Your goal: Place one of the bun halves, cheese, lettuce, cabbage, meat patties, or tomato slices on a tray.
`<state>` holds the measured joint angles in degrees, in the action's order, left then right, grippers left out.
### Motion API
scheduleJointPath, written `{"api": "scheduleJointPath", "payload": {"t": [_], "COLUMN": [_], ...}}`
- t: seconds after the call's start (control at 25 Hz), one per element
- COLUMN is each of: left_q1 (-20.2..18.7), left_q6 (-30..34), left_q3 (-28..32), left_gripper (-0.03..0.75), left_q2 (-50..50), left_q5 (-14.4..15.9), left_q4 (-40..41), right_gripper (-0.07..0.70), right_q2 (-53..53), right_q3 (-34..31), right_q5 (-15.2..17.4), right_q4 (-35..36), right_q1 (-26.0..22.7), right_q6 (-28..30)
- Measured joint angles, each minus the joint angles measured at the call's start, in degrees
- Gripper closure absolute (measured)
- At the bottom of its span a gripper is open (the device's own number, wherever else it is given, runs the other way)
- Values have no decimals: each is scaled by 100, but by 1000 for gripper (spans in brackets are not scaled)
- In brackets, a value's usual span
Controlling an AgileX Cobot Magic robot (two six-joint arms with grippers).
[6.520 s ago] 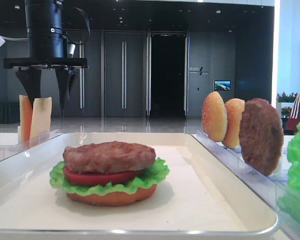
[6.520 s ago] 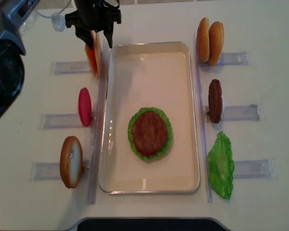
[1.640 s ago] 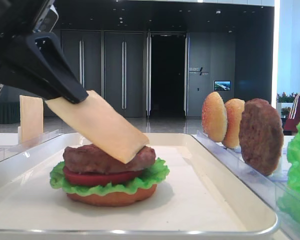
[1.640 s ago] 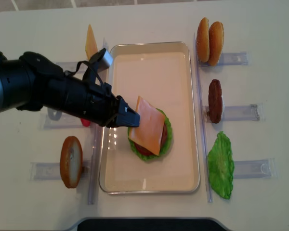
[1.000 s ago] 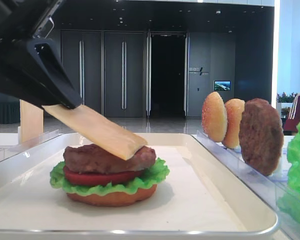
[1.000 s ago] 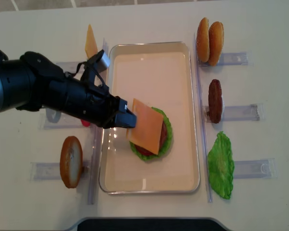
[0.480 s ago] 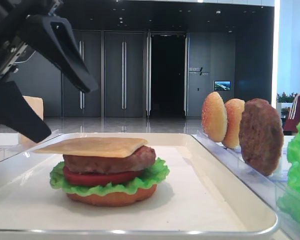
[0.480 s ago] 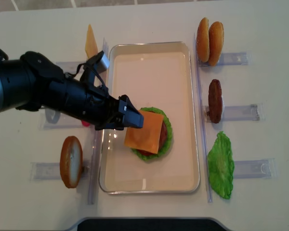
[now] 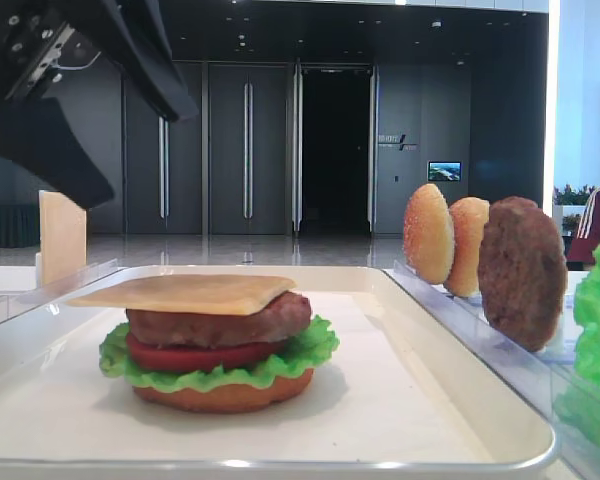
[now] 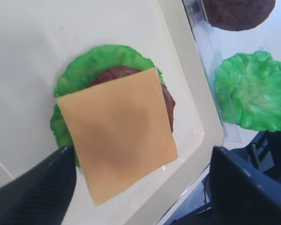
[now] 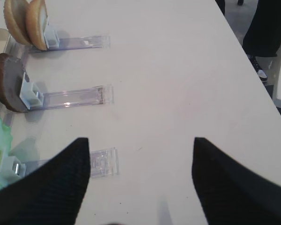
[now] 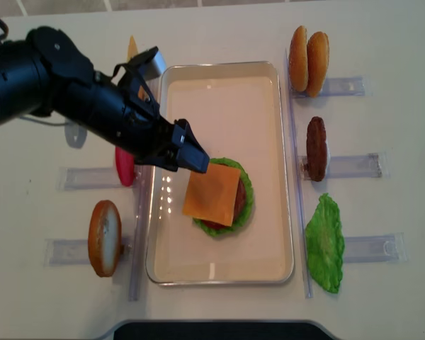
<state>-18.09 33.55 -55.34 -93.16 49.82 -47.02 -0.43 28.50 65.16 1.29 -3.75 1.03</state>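
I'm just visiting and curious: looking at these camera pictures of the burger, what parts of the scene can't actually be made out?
- Bottom bun: seen only from the low front view; the cheese and lettuce cover it from above.
- Tomato slice: only its edge shows, under the patty.
- Left gripper: cut off by the top and left edges of the front view.
- Right gripper: only blurred dark fingers in its own wrist view; absent elsewhere.

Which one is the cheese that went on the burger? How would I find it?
Find the big white tray in the middle of the table. On it sits one stacked burger, and the cheese is the flat yellow-orange square lying on top of the brown patty. The other cheese slice stands upright outside the tray.
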Motion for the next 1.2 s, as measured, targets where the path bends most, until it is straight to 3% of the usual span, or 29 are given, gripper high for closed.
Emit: {"api": "scheduleJointPath", "payload": {"t": [0.44, 0.72, 0.92, 1.2], "left_q1": [769, 1545, 2054, 2564], "left_q6": [-1785, -2550, -2649, -2654], "left_q3": [-1725, -2226, -2253, -2264], "left_gripper": [28, 106, 123, 125], "left_q2": [-11, -11, -17, -27], "left_q5": [1133, 1905, 1991, 1997], "left_q4": [2560, 3976, 4634, 4785], "right_gripper": [157, 157, 157, 157], "right_q2": [0, 0, 0, 0], "right_q3": [0, 0, 0, 0], "right_q5": [0, 0, 0, 0], "right_q4": [0, 0, 0, 0], "right_q1": [0, 0, 0, 0], "right_q6": [0, 0, 0, 0]}}
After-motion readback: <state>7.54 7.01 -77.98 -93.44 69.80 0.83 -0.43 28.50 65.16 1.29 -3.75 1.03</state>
